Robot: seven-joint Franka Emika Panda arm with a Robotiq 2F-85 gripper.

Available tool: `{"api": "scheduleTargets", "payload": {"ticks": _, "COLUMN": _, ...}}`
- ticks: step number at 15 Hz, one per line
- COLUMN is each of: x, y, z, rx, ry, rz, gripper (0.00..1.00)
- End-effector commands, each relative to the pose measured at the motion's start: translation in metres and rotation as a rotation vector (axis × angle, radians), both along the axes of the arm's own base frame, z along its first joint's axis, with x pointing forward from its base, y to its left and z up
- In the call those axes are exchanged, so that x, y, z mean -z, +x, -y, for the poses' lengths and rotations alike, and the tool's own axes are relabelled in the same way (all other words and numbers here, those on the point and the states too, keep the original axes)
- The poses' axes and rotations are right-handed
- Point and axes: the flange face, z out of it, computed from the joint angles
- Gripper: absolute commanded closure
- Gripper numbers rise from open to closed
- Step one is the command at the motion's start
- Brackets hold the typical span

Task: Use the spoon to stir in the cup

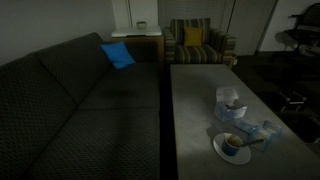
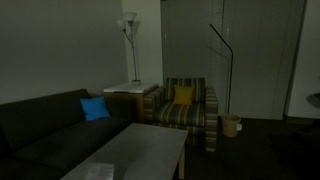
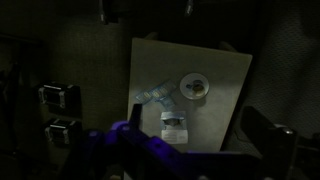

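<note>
The cup (image 1: 232,144) is small and dark blue with a pale inside. It stands on a round white saucer (image 1: 222,153) near the table's front end. A thin dark grey spoon handle (image 1: 250,142) seems to lean out of the cup towards the bluish object; it is faint. In the wrist view the cup (image 3: 194,87) and saucer (image 3: 183,93) lie far below, and the spoon is too small to make out. My gripper (image 3: 197,142) is high above the table with its fingers spread wide and nothing between them. It is out of view in both exterior views.
A white boxy container (image 1: 230,102) (image 3: 174,125) and a pale bluish see-through object (image 1: 263,131) (image 3: 155,95) stand beside the saucer on the grey table (image 1: 190,110). A dark sofa (image 1: 70,110) runs along the table. A striped armchair (image 2: 190,105) stands behind.
</note>
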Motion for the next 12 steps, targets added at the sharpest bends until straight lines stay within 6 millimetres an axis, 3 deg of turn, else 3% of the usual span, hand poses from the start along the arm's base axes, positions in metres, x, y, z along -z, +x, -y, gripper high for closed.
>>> {"api": "scheduleTargets", "payload": {"ticks": 1, "x": -0.0006, "y": 0.0001, "z": 0.0001, "rx": 0.000, "ry": 0.000, "rz": -0.001, "gripper": 0.00}}
{"api": "scheduleTargets", "payload": {"ticks": 12, "x": -0.0006, "y": 0.0001, "z": 0.0001, "rx": 0.000, "ry": 0.000, "rz": -0.001, "gripper": 0.00}}
